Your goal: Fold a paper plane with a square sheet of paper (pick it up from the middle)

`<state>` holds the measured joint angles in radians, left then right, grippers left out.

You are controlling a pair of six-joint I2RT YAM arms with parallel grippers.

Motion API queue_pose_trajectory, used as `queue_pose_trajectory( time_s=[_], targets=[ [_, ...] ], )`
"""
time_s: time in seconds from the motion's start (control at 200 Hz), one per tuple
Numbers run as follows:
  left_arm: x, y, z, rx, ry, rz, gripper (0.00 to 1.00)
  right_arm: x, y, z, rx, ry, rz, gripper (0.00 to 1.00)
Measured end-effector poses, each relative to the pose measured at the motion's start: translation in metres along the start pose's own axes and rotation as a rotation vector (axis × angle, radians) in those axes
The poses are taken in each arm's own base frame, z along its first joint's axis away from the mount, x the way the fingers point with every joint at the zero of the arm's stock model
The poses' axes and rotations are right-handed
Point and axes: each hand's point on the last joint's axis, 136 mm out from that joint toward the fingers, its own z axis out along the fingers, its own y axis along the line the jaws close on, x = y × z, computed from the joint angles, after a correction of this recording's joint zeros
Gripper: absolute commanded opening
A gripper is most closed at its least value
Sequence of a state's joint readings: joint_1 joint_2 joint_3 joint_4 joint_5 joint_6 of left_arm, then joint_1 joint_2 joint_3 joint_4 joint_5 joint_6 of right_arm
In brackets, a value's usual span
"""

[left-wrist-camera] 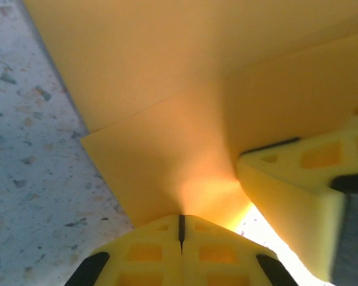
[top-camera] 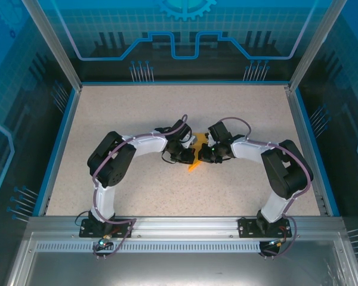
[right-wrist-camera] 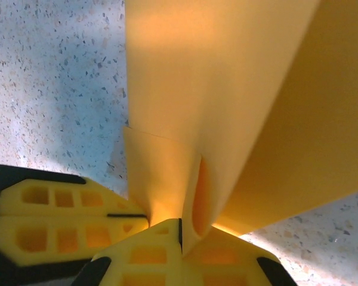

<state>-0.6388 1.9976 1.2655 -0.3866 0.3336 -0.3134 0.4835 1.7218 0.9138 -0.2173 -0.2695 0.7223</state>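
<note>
The left end effector (left-wrist-camera: 181, 221) is closed tight, its yellow fingers meeting at a thin seam with the edge of the paper (left-wrist-camera: 185, 89) pinched between them. Just to its right, the right end effector (right-wrist-camera: 180, 225) is also fully closed, gripping the same paper, where a small fold bulges beside its seam. The two sets of fingers sit just beside each other, almost touching, at the paper's lower edge.

From above, the paper (top-camera: 195, 156) shows as a narrow orange shape between the two end effectors, over the middle of the desk (top-camera: 167, 113). Its long axis seems to run from far to near, with a pointed tip towards the arm bases, though the wrists cover most of it. In the wrist views it rises away from the fingers in overlapping layers with straight creases.

Bare speckled desk lies on every side. The blue rim (top-camera: 58, 143) on the left and its match on the right stand well apart from the end effectors.
</note>
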Motion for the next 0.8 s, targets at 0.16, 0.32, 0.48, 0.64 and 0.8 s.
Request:
queue_pose_trajectory(
  time_s=[0.16,0.32,0.48,0.64,0.8],
  targets=[
    [-0.001,0.001,0.002,-0.002,-0.001,0.002,0.01,-0.003,0.006,-0.001,-0.018,-0.001,0.0,0.04],
    [-0.001,0.002,0.003,-0.002,-0.002,0.003,0.01,-0.003,0.009,-0.002,-0.032,0.003,0.008,0.06],
    [-0.004,0.001,0.003,0.005,-0.012,0.007,0.01,-0.005,0.012,-0.003,-0.039,0.0,0.006,0.05],
    [-0.004,0.0,0.003,0.01,-0.012,0.007,0.03,-0.006,0.012,-0.003,-0.03,0.001,0.006,0.03],
    [-0.005,0.001,0.002,0.012,-0.014,0.003,0.05,-0.007,0.008,-0.001,-0.009,0.008,0.0,0.02]
  ],
)
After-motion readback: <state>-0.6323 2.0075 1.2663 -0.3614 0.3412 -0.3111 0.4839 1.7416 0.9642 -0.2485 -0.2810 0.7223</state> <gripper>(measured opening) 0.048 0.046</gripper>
